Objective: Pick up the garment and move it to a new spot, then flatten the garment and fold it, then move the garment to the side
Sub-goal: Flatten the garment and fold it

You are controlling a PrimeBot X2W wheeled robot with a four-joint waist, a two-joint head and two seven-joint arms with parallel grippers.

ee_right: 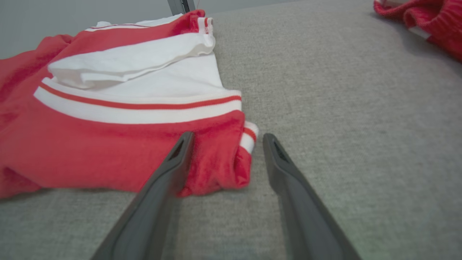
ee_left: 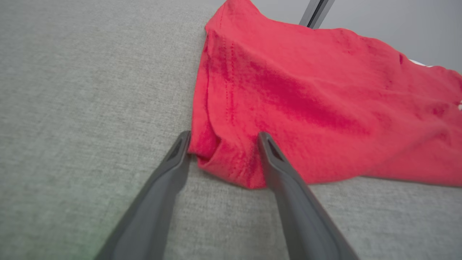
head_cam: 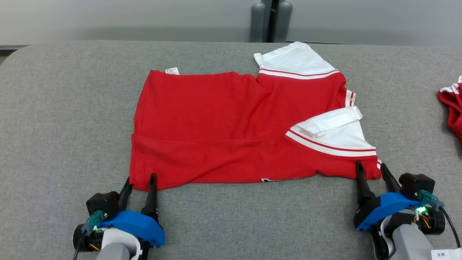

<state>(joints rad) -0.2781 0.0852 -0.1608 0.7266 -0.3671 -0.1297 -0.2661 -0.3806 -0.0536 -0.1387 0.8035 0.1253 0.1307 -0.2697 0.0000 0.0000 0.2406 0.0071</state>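
Observation:
The garment (head_cam: pixel 231 122) is a red shirt with white, red-striped sleeves, spread across the grey table with its near edge folded over. My left gripper (head_cam: pixel 140 182) stands open at the shirt's near left corner (ee_left: pixel 220 159), one finger on each side of that corner. At the near right corner (ee_right: pixel 231 159) my right gripper (head_cam: pixel 371 171) is open too, its fingers straddling the red cloth and the striped cuff. Neither gripper has closed on the fabric.
A second red and white garment (head_cam: pixel 451 104) lies bunched at the table's right edge, also in the right wrist view (ee_right: pixel 422 21). The grey cloth-covered table (head_cam: pixel 72 108) has a rounded far left corner. Two grey posts (head_cam: pixel 270 20) stand behind its far edge.

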